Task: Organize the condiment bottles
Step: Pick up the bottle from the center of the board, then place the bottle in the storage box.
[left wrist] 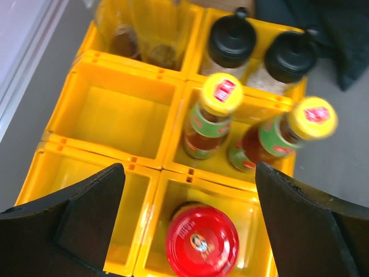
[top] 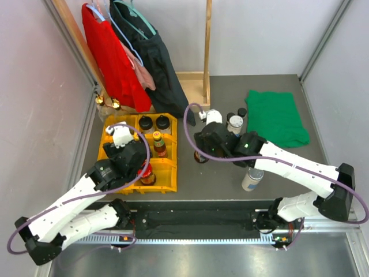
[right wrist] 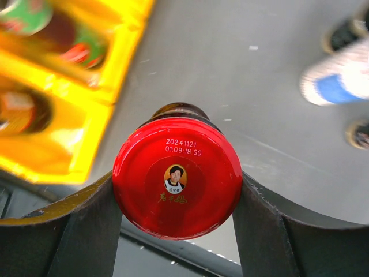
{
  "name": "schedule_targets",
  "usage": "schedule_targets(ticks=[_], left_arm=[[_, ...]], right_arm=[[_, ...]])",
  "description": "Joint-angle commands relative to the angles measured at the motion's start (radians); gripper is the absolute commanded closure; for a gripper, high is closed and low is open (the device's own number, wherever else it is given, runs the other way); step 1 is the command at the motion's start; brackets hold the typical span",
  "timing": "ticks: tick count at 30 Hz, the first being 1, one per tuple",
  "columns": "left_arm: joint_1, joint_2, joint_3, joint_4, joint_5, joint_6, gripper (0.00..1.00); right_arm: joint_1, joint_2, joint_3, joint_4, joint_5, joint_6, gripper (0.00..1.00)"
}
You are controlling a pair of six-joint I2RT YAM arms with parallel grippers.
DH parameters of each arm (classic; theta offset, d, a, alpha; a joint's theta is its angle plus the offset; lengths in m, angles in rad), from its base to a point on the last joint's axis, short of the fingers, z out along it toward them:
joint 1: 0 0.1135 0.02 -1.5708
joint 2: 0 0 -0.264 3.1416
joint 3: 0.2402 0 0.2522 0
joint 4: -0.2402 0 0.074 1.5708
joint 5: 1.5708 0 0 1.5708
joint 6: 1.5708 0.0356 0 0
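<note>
The right pincer (right wrist: 177, 193) is clamped on a red-lidded jar (right wrist: 177, 167), one finger pressed to each side of the lid, with the dark glass shoulder showing just past it. Whether the jar's foot rests on the desk (right wrist: 242, 75) or hangs just clear of it I cannot tell from this angle. Just to this pincer's left runs the outer wall of the yellow tray (right wrist: 124, 69), and the jar is outside it. To the pincer's right and nearer the arm bases, a silver-lidded canister (top: 252, 178) stands alone beside the forearm. Beyond the wrist, a few small jars (top: 234, 123) cluster near a green cloth (top: 277, 117). The left pincer (left wrist: 189, 173) hangs over the tray with its fingers wide apart. Directly below it, in the nearest right-hand compartment, a second red-lidded jar (left wrist: 202, 239) stands upright. One compartment farther out, two yellow-capped sauce bottles (left wrist: 222, 95) stand together. Past them sit two black-capped jars (left wrist: 232, 37), and to the left of those, tall clear bottles (left wrist: 138, 29) share the far corner compartment.
</note>
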Motion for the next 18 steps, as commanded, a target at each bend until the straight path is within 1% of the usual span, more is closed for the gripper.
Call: schedule_targets(ticks=[1,2,3,5,6,12,15,18], left_arm=[[0.125,0.016,0.041,0.023,0.072,-0.017,0.01],[0.152,0.024,0.043,0.029,0.089,-0.015,0.01],[0.200,0.025,0.040,0.038,0.109,-0.012,0.01],[0.247,0.033,0.041,0.047,0.158,-0.012,0.01],[0.291,0.035,0.038,0.049,0.172,-0.015,0.01],[0.449,0.016,0.015,0.086,0.264,-0.035,0.01],[0.492,0.004,0.007,0.087,0.271,-0.049,0.01],[0.511,-0.010,0.004,0.087,0.261,-0.058,0.01]], right_arm=[[0.063,0.006,0.081,0.156,-0.004,-0.034,1.00],[0.079,0.016,0.083,0.168,-0.013,-0.034,1.00],[0.083,0.020,0.085,0.181,-0.018,-0.032,1.00],[0.100,0.043,0.091,0.227,-0.041,-0.035,1.00],[0.106,0.054,0.095,0.236,-0.053,-0.036,1.00],[0.151,0.161,0.189,0.262,-0.082,-0.066,1.00],[0.162,0.221,0.233,0.268,-0.102,-0.083,1.00],[0.177,0.275,0.287,0.267,-0.126,-0.097,1.00]])
